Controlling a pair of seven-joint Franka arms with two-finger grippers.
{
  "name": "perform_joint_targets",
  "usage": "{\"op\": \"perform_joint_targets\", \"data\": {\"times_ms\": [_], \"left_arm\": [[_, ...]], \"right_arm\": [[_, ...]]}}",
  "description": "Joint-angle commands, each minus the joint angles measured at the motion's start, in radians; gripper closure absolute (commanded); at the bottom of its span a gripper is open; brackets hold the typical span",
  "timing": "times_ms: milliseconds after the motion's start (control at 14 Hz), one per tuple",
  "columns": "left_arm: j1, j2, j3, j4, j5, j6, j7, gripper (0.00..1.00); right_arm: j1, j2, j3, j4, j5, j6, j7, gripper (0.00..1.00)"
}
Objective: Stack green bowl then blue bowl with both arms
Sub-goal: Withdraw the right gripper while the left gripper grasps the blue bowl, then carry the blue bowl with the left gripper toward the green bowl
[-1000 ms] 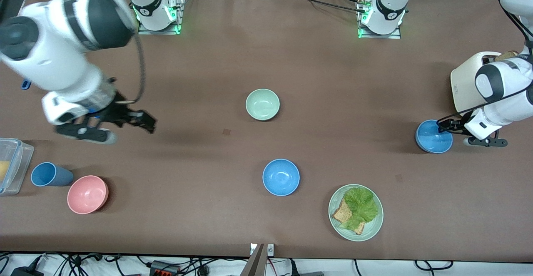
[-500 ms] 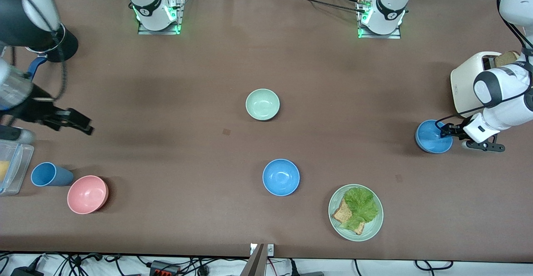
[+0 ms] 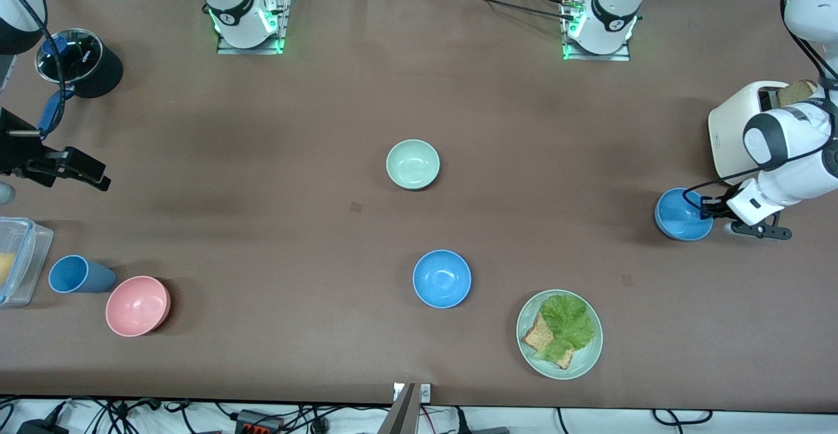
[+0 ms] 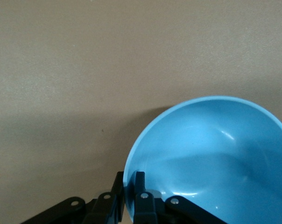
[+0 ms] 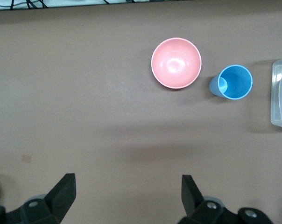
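Note:
The pale green bowl (image 3: 412, 164) sits at the table's middle. One blue bowl (image 3: 442, 279) sits nearer the front camera than it. A second blue bowl (image 3: 681, 215) is at the left arm's end, beside the toaster. My left gripper (image 3: 708, 210) is shut on this bowl's rim; in the left wrist view the left gripper (image 4: 129, 179) has one finger inside and one outside the blue bowl (image 4: 215, 154). My right gripper (image 3: 91, 173) is open and empty, up over the right arm's end of the table. In the right wrist view the right gripper (image 5: 127, 182) has its fingers wide apart over bare table.
A green plate (image 3: 529, 349) with lettuce and toast lies near the front edge. A pink bowl (image 3: 137, 305), blue cup (image 3: 80, 274) and clear container (image 3: 19, 260) stand at the right arm's end, with a black pot (image 3: 78, 61) farther off. A white toaster (image 3: 736, 126) stands by the left gripper.
My right arm has swung farther out to its own end of the table. My left gripper has stayed at the blue bowl's rim, which shifted slightly.

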Motion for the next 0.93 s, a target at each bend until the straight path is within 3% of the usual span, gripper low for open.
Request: {"op": "perform_joint_targets", "data": {"times_ms": [0,214,500,714,857], "left_arm": [[0.004,0.003,-0.014,0.015,0.019,-0.003,0.034,0.98],[0.004,-0.017,-0.023,0.015,0.019,-0.033,0.074,1.00],[0.006,-0.102,-0.103,0.016,0.016,-0.167,0.061,1.00],[0.009,-0.203,-0.184,0.035,0.001,-0.363,0.055,1.00],[0.007,-0.229,-0.253,0.132,-0.071,-0.546,-0.034,1.00]], "right_arm": [[-0.023,-0.048,0.018,-0.047,-0.014,-0.023,-0.015,0.00],[-0.022,-0.122,0.020,-0.162,-0.016,0.032,-0.016,0.00],[-0.022,-0.183,0.020,-0.252,-0.016,0.043,-0.018,0.00],[-0.022,-0.199,0.020,-0.279,-0.016,0.037,-0.019,0.00],[-0.022,-0.205,0.020,-0.269,-0.016,0.033,-0.042,0.00]]}}
